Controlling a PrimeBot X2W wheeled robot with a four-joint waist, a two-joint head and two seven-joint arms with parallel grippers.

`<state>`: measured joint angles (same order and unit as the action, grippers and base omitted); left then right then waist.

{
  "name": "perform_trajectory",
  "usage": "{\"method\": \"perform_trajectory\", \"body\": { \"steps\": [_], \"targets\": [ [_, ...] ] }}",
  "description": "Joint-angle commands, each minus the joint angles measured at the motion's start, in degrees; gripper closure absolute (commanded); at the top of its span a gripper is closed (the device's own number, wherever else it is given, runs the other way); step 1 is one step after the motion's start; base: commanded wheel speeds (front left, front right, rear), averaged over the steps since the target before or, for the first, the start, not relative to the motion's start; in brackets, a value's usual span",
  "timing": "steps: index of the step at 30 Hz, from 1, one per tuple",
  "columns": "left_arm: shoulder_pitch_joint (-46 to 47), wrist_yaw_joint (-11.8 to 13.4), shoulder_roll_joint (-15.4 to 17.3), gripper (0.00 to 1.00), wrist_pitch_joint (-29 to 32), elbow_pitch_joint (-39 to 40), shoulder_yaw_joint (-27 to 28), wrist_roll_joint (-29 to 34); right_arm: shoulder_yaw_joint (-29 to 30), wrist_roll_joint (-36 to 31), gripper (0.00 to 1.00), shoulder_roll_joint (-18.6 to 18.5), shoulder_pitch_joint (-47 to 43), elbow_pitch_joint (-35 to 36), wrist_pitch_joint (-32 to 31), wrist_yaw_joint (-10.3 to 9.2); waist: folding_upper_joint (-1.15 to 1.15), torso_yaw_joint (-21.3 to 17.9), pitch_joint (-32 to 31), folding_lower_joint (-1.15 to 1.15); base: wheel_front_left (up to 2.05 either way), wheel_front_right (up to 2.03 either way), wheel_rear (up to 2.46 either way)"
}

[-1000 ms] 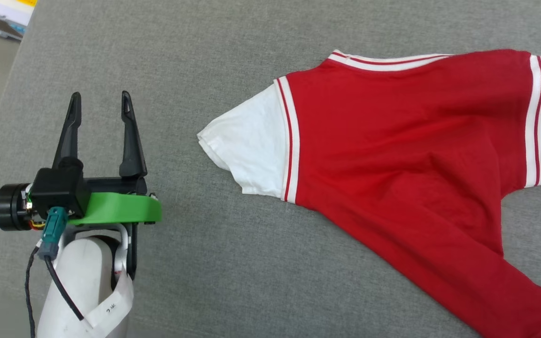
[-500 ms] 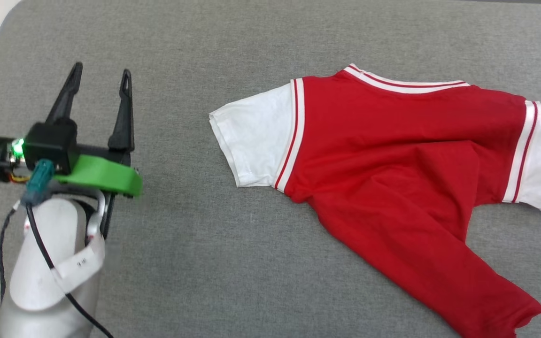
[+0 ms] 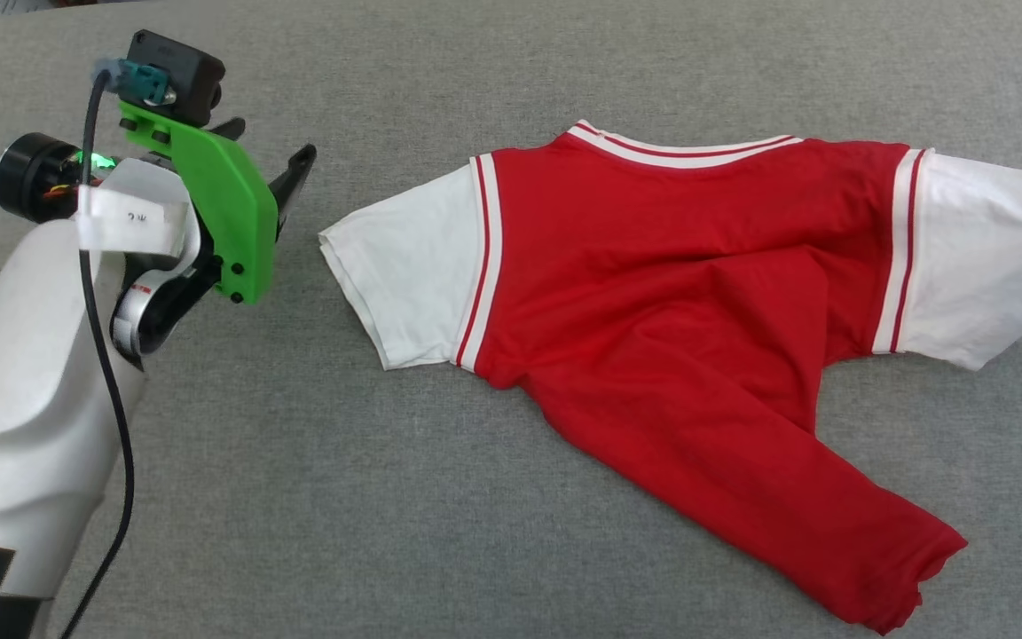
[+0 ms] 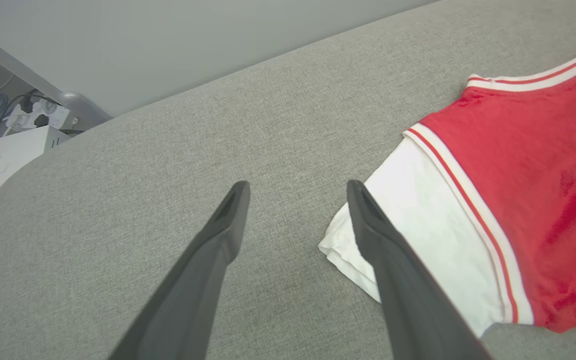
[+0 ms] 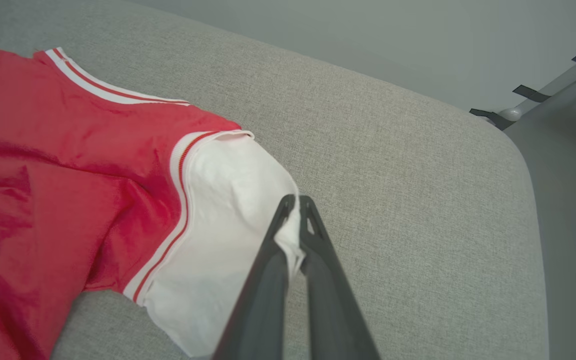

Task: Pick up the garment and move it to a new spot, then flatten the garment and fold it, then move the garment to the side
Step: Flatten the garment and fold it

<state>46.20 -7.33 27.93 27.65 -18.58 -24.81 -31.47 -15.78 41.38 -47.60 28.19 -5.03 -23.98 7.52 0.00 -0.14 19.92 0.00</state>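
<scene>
- Garment [image 3: 671, 293] — lies on the grey fabric-covered counter [image 3: 493, 497] with a plain red face up. It occupies the centre and right of the head view.
- Orientation: the striped collar trim [image 3: 680, 151] sits at 12 o'clock of the garment. The white left sleeve [image 3: 409, 266] points to 9 o'clock and the white right sleeve [image 3: 972, 257] to 3 o'clock.
- The red body narrows and runs toward 5 o'clock, ending in a ruffled hem [image 3: 910, 577]. Diagonal creases cross the red panel; the cloth is not flat.
- Left hand [image 4: 298, 187] — fingers spread wide, nothing between them. It stands at 9 o'clock of the garment, just beside the left sleeve.
- In the left wrist view one finger crosses in front of that sleeve's cuff edge. It does not touch the cloth.
- Right hand [image 5: 297, 200] — fingers closed on the outer edge of the right sleeve, at 3 o'clock of the garment. White fabric is pinched between the fingertips and drawn up into a small peak at the grip.
</scene>
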Motion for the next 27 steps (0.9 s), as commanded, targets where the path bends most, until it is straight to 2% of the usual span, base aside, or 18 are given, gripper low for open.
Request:
{"method": "perform_trajectory", "body": {
  "steps": [1,5,10,17,18,24,25,26,27],
  "targets": [
    [2.3,-0.1,1.8,0.00,3.1,0.2,-1.3,-2.6,-0.1,-0.5,1.00,0.4,-0.6,1.0,-0.1,-0.03,0.00,-1.1,0.7,0.00,0.00,0.00,0.00],
    [5.3,-0.1,5.0,0.00,11.4,0.5,-7.1,-8.8,-0.6,-1.1,1.00,1.3,0.2,2.9,-0.4,-0.03,0.00,-2.2,1.8,0.00,0.00,0.00,0.00],
    [8.3,-0.1,6.2,0.00,18.7,-1.2,-13.2,-14.2,-1.4,-1.3,1.00,1.9,1.7,3.6,-0.8,-0.03,0.00,-3.3,3.5,0.00,0.00,0.00,0.00],
    [11.9,-0.1,6.3,0.00,21.3,-5.9,-19.9,-16.3,-3.8,-1.3,1.00,3.0,4.8,2.9,-0.4,-0.03,0.00,-4.9,5.9,0.00,0.00,0.00,0.00],
    [12.6,-0.1,6.4,0.00,21.2,-8.4,-22.8,-16.6,-5.0,-1.1,1.00,3.6,6.3,2.3,0.1,-0.03,0.00,-5.5,6.8,0.00,0.00,0.00,0.00],
    [13.3,-0.1,7.9,0.00,22.0,-10.1,-30.5,-17.2,-7.0,-0.5,1.00,4.0,8.3,0.7,1.4,-0.03,0.00,-5.8,7.6,0.00,0.00,0.00,0.00],
    [13.3,-0.2,8.1,0.05,21.8,-10.0,-31.4,-17.7,-7.2,-0.4,1.00,4.0,8.6,0.4,1.6,-0.03,0.00,-5.8,7.6,0.00,0.00,0.00,0.00],
    [13.4,-0.2,8.4,1.00,21.7,-9.9,-32.5,-18.4,-7.4,-0.3,1.00,3.9,8.9,0.1,1.9,-0.03,0.00,-5.7,7.6,0.00,0.00,0.00,0.00],
    [13.5,-0.2,8.5,1.00,21.3,-9.8,-33.1,-19.0,-7.6,-0.2,1.00,3.9,9.1,-0.1,2.2,-0.03,0.00,-5.6,7.6,0.00,0.00,0.00,0.00]
  ]
}}
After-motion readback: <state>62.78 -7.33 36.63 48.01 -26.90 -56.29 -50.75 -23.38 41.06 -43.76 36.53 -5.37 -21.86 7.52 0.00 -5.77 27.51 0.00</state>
